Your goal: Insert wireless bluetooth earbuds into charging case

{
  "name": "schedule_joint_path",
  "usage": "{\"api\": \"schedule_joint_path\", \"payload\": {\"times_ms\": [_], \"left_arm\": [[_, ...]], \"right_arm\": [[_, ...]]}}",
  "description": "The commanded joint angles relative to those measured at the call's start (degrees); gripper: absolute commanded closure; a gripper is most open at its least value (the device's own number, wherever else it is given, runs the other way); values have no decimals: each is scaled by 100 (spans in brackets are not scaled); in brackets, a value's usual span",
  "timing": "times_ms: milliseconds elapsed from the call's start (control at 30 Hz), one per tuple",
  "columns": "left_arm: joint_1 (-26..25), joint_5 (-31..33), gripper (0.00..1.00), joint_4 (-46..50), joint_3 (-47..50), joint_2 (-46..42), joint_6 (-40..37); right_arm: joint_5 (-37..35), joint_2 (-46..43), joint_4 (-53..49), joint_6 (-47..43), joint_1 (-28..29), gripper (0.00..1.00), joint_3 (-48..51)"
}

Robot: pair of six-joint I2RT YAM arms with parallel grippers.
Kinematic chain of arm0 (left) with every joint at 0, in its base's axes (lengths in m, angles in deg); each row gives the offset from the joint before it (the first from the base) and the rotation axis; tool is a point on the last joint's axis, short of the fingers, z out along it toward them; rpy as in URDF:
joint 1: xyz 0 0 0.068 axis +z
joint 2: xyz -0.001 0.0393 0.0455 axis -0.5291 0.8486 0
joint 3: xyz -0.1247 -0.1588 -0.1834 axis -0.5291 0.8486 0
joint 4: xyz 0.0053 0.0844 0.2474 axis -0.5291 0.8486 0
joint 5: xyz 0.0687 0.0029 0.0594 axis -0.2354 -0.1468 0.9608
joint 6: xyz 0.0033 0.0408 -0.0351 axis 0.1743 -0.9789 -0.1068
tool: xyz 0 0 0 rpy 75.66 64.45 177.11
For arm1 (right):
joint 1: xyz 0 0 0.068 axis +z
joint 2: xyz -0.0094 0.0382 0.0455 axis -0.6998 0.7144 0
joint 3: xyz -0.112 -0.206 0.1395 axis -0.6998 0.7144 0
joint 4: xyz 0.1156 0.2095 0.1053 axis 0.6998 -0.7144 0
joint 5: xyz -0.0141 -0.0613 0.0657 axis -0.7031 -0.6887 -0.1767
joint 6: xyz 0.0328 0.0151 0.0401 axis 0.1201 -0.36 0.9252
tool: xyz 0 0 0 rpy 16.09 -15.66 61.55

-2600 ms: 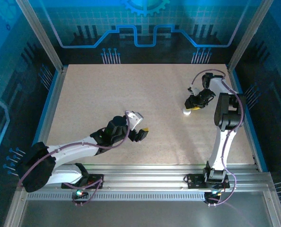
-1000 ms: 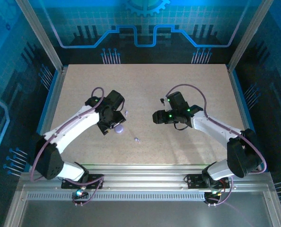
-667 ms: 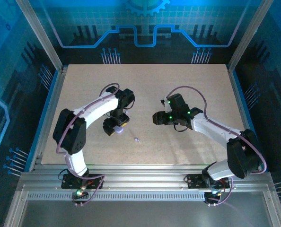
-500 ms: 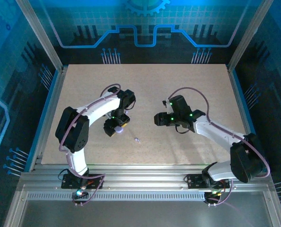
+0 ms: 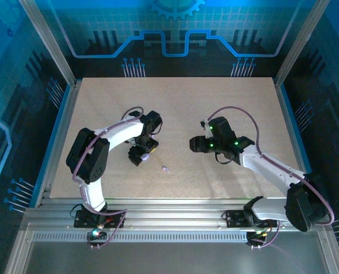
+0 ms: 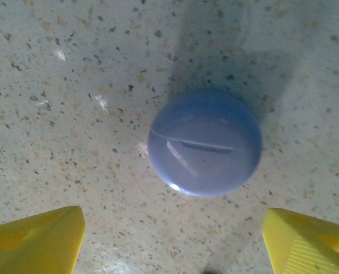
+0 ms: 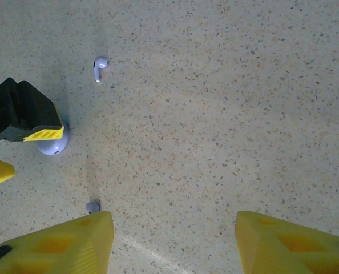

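Note:
A round lavender charging case lies on the speckled table with its lid shut. My left gripper hovers over it, open; its yellow fingertips stand wide apart, with bare table between them and the case just beyond. From above, the left gripper covers most of the case. One lavender earbud with a short stem lies past the case. Another earbud rests on the table by my right gripper's left finger, and it is also in the top view. The right gripper is open and empty.
The left gripper's black finger with a yellow tip overlaps the case in the right wrist view. The right gripper hangs over the table's middle, right of the case. Metal frame posts and blue walls bound the table.
The left arm's elbow has swung in towards its base while its gripper stayed over the case, and the jaws are still wide open. The right gripper has drifted slightly to the right.

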Motion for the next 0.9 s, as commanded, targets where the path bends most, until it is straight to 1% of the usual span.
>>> {"api": "schedule_joint_path", "payload": {"times_ms": [0, 133, 300, 467, 867], "left_arm": [[159, -177, 17, -230, 248, -164, 215], [208, -197, 19, -431, 403, -193, 223], [289, -202, 19, -515, 406, -124, 156], [375, -158, 21, -538, 423, -110, 73], [402, -223, 24, -632, 489, 27, 19]], "right_arm": [[-88, -118, -1, 12, 74, 41, 86], [-104, -157, -8, 23, 85, 41, 70], [-131, -169, 12, 58, 101, 42, 53], [-140, -170, 8, 84, 144, 42, 23], [-212, -273, 8, 146, 165, 43, 86]]}}
